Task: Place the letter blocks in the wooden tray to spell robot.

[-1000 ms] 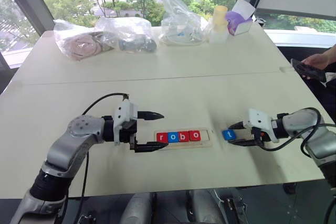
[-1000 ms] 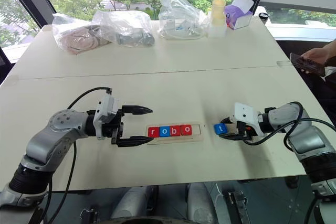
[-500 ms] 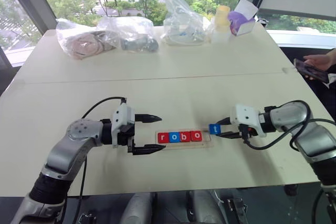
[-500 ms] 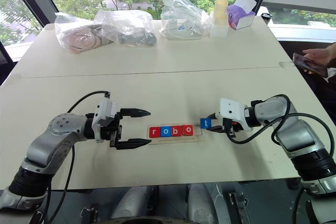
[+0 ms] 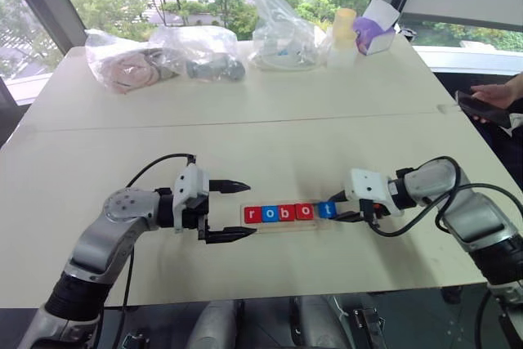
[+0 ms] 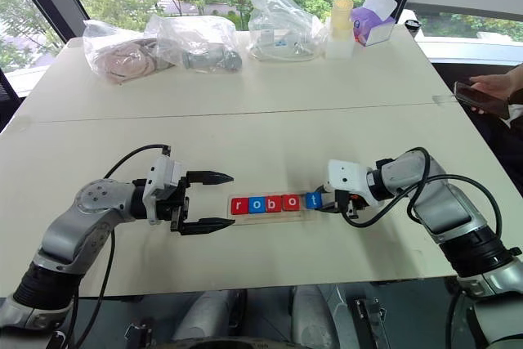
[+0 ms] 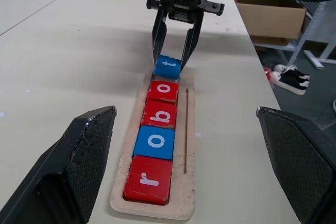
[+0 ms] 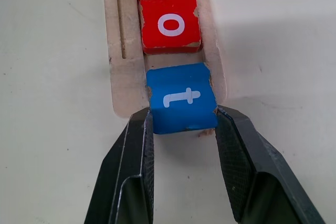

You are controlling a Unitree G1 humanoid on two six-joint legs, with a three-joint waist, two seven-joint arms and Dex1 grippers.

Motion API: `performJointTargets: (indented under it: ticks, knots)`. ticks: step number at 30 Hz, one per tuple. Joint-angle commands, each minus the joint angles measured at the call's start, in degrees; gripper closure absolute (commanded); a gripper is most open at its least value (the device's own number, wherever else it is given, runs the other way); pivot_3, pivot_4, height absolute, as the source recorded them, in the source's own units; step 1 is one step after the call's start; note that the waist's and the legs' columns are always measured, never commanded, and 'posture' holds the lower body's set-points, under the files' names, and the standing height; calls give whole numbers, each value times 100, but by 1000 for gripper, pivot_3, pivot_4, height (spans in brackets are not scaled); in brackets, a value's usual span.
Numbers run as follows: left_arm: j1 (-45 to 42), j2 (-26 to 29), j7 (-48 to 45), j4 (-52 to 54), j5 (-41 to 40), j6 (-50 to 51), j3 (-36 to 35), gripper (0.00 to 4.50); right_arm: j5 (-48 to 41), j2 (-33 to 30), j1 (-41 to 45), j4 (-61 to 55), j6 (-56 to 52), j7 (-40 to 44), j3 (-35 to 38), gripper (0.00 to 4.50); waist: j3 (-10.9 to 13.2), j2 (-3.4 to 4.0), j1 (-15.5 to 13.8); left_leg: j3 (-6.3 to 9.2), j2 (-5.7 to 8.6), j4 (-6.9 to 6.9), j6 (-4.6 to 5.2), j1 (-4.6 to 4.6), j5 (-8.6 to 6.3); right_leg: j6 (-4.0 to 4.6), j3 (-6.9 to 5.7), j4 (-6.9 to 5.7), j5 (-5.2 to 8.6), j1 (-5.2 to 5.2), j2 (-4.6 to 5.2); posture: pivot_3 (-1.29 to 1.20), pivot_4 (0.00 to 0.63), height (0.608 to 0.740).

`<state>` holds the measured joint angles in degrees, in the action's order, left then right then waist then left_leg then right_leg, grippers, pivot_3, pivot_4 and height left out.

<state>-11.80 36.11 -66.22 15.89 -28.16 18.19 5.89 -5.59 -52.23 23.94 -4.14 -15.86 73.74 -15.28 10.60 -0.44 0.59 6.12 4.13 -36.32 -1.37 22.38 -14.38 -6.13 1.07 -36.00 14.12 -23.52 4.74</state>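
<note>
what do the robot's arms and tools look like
Both arms are silver-grey metal with rounded joints and black cuffs near the base. Each carries a white boxy wrist housing and a looping black cable. The left tool and right tool each have two black tapered fingers with finely textured inner pads.

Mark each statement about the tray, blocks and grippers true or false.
1. Four blocks sit in the tray, reading r, o, b, o. True.
2. The right gripper is shut on the t block. True.
3. The t block is red. False: it is blue.
4. The left gripper grips the r block. False: it is open beside the tray's end, holding nothing.
5. The t block lies flat in the tray. False: it is at the tray's end, overlapping the rim.
</note>
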Motion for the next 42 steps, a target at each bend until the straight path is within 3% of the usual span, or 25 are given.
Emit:
performJointTargets:
  ticks: [1, 42]
  knots:
    - [45, 27, 13, 159, -21, -86, -66, 0, 39, 47, 135, -48, -14, 85, -37, 3401, 0, 0, 4, 0, 0, 0, 0, 0, 0, 0, 0, 0, 0, 0, 0, 0, 150, 740]
    - [252, -14, 336, 422, -79, 24, -71, 0, 218, 390, 631, -118, -488, 444, -386, 3401, 0, 0, 2, 0, 0, 0, -1, 0, 0, 0, 0, -1, 0, -1, 0, 0, 150, 740]
